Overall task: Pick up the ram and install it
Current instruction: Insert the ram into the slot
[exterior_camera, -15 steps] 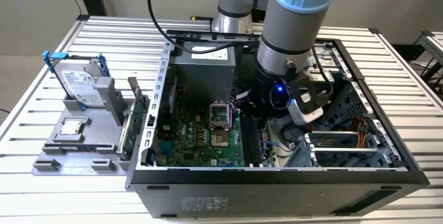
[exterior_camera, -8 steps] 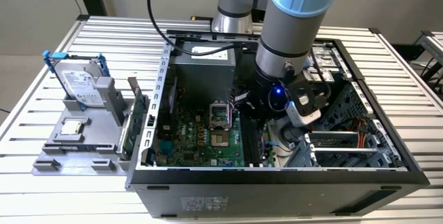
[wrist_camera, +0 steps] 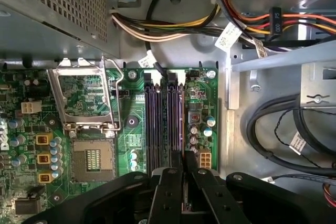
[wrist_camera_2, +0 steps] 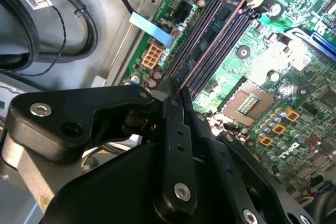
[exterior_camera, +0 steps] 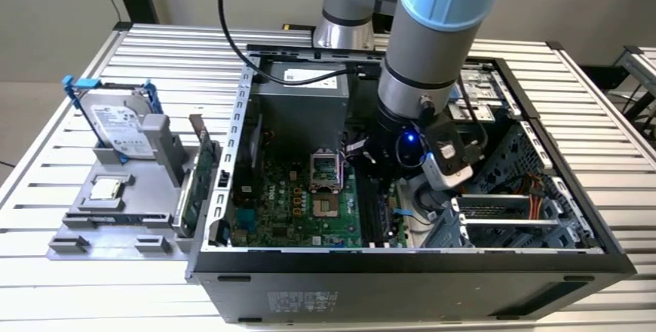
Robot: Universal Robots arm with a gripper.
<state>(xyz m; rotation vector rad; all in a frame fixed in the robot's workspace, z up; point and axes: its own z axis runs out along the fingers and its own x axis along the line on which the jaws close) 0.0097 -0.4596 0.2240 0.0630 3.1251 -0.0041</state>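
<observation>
Pincer (wrist_camera: 183, 167) clamped on the thin dark ram (wrist_camera: 184, 156), seen edge-on, just above the memory slots (wrist_camera: 157, 119).

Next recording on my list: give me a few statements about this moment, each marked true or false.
1. The gripper is inside the open computer case, over the motherboard. True.
2. The gripper is open and empty. False: it is shut on the ram, a thin dark stick seen edge-on by the memory slots.
3. The hard drive stands on the grey holder outside the case, at the exterior view's left. True.
4. A cooler covers the processor socket. False: the socket is bare, its metal frame swung open.
5. The green card lies inside the case. False: it stands on edge outside it, by the holder.
</observation>
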